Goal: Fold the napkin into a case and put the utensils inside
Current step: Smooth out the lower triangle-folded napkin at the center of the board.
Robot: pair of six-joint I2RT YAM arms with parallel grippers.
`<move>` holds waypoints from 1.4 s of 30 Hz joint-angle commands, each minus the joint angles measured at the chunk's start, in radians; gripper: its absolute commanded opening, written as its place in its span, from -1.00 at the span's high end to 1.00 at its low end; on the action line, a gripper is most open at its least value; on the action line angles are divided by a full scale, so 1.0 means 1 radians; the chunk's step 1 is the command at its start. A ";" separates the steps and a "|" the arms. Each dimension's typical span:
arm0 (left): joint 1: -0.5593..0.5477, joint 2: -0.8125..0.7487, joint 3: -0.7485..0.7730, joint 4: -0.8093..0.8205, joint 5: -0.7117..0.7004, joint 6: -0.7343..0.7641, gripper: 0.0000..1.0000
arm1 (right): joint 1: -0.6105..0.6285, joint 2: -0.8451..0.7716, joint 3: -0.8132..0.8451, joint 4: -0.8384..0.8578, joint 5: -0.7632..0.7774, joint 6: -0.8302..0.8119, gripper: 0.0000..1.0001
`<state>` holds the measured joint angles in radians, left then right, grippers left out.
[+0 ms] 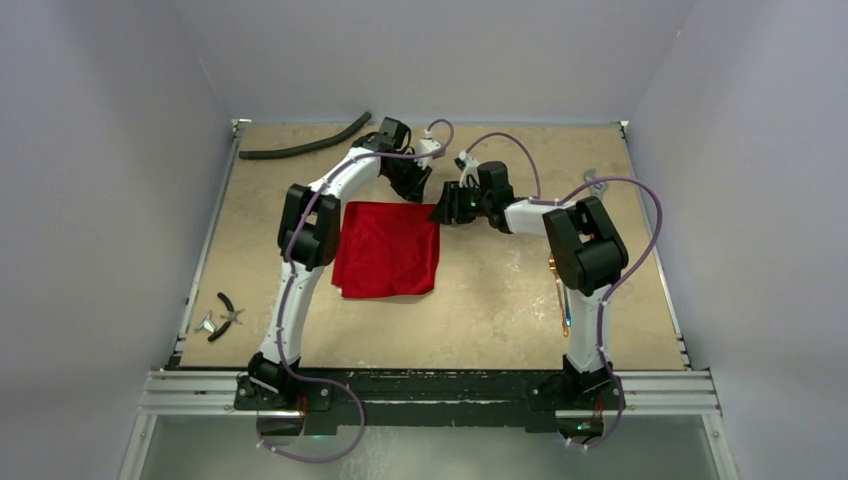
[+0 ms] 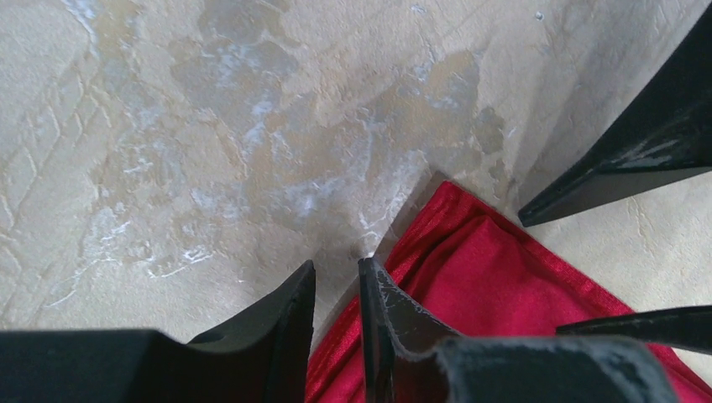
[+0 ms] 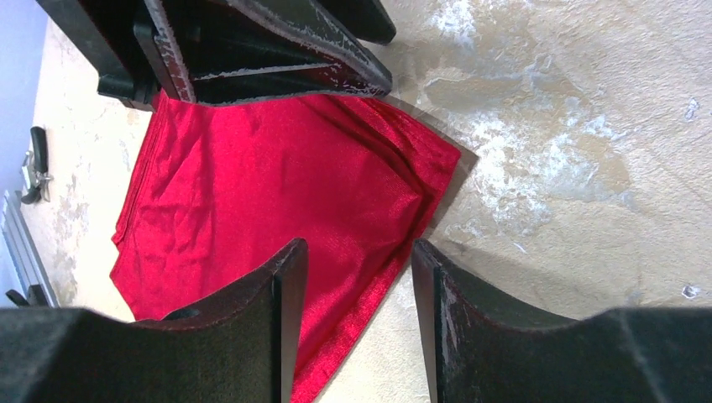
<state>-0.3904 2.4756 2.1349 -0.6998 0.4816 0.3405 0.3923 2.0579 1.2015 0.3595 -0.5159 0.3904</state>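
The red napkin (image 1: pixel 385 250) lies flat on the table as a rough square, with some wrinkles. My left gripper (image 1: pixel 412 185) is low at its far edge near the far right corner. In the left wrist view the left gripper (image 2: pixel 336 264) has a narrow gap between its jaws, and the napkin (image 2: pixel 495 269) edge runs under that gap. My right gripper (image 1: pixel 442 210) is at the same corner from the right. It (image 3: pixel 358 245) stands open astride the napkin (image 3: pixel 277 176) edge. Slim gold-blue utensils (image 1: pixel 560 295) lie by the right arm, partly hidden by it.
A black curved hose (image 1: pixel 305 148) lies at the back left. Black pliers (image 1: pixel 228 315) and a small metal piece (image 1: pixel 207 323) sit at the near left edge. A steel wrench (image 1: pixel 595 180) shows behind the right arm. Walls enclose the table on three sides.
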 commanded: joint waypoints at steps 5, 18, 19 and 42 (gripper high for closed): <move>0.008 -0.078 -0.007 -0.069 0.045 0.082 0.52 | 0.010 -0.005 0.029 0.024 0.011 0.021 -0.02; 0.013 -0.096 -0.062 -0.007 -0.021 0.098 0.45 | 0.034 0.022 0.028 0.031 0.022 0.036 -0.02; 0.014 -0.100 -0.056 -0.007 -0.021 0.096 0.37 | 0.036 0.023 0.026 0.033 0.025 0.037 -0.03; 0.018 -0.103 -0.076 -0.005 -0.116 0.178 0.04 | 0.037 0.007 0.012 0.050 0.036 0.066 0.00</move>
<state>-0.3779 2.3920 2.0720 -0.7597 0.4217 0.4953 0.4210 2.0758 1.2026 0.3805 -0.4896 0.4377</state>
